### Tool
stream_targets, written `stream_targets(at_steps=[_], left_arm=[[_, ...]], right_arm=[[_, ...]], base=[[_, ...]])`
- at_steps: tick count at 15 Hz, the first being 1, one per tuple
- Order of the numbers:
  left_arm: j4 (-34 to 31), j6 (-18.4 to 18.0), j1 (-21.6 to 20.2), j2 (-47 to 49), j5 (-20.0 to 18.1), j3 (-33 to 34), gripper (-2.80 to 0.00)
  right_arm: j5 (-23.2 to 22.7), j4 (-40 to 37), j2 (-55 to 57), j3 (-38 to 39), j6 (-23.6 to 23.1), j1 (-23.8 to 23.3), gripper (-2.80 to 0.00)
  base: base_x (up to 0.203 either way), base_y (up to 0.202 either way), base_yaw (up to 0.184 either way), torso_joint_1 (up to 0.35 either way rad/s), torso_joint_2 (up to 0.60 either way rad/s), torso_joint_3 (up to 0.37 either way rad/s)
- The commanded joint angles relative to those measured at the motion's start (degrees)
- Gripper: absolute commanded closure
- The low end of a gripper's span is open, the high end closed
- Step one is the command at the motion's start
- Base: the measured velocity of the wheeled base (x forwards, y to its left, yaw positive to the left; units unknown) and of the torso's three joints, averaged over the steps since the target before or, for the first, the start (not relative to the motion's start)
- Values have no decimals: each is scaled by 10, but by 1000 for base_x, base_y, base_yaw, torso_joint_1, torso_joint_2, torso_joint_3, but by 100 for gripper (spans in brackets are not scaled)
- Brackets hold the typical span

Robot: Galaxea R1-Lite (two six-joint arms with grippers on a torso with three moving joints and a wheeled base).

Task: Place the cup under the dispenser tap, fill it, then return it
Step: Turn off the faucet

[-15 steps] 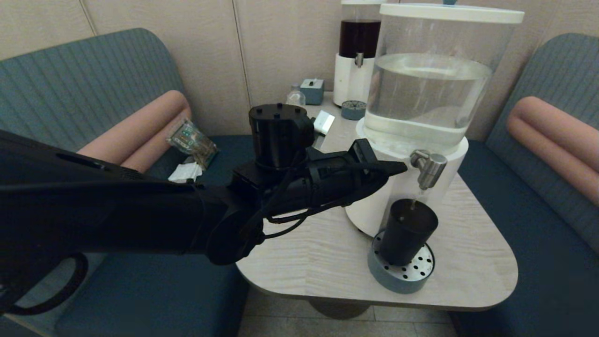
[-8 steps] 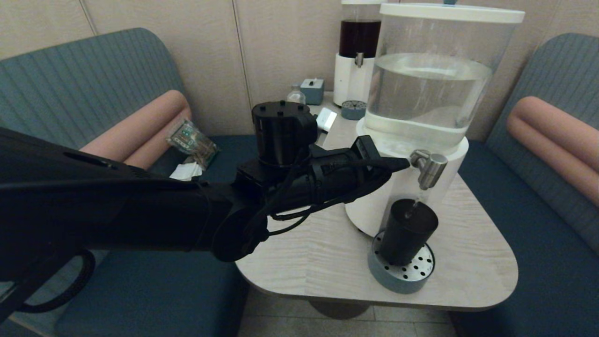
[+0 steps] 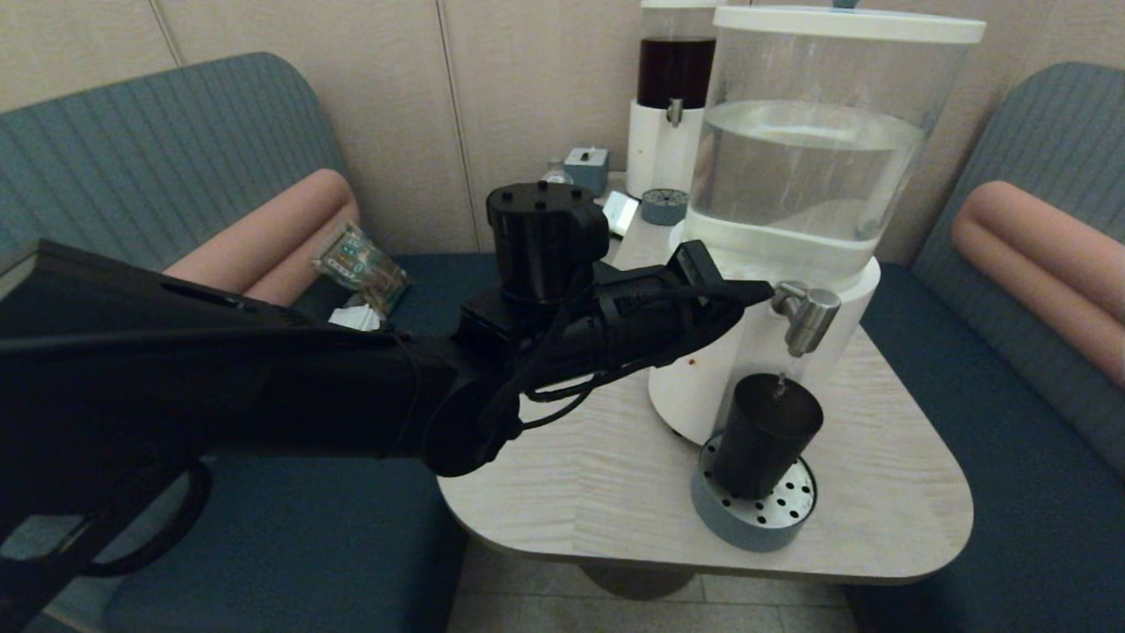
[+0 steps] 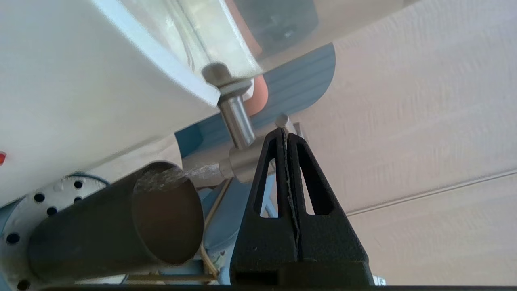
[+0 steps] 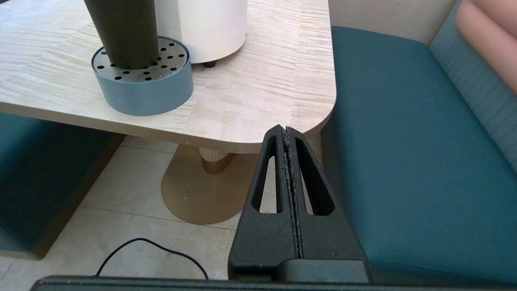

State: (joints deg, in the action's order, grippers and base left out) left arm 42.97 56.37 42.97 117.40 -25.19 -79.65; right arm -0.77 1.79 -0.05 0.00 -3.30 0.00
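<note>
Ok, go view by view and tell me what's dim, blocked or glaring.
Head view: dim and bluish, the left arm blocks much of the left side, and the cup reads as a dark shape. Left wrist view: bright, with the dispenser base nearly washed out white; the closed left pincer covers part of the tap. Right wrist view: evenly lit.

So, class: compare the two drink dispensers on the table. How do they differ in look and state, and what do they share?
The large dispenser stands nearer the robot and holds clear water; the slimmer dispenser stands at the back and holds dark liquid. The large one's tap is running into the cup, with the shut left gripper against it; the slimmer one has no cup on its tray. Both have white bases and round drip trays.
</note>
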Motion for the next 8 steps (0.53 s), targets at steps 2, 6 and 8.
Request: stream_targets(at_steps=[2, 6, 8], left_arm=[[3, 3, 0, 7, -1, -6, 0], [3, 3, 3, 8, -2, -10, 0], [3, 3, 7, 8, -2, -10, 0]], right_arm=[[0, 1, 0, 9, 0, 0, 0], [0, 1, 0, 8, 0, 0, 0], [0, 1, 0, 8, 0, 0, 0]], base=[[0, 0, 0, 0, 0, 0], [0, 0, 0, 0, 0, 0], [0, 0, 0, 0, 0, 0]])
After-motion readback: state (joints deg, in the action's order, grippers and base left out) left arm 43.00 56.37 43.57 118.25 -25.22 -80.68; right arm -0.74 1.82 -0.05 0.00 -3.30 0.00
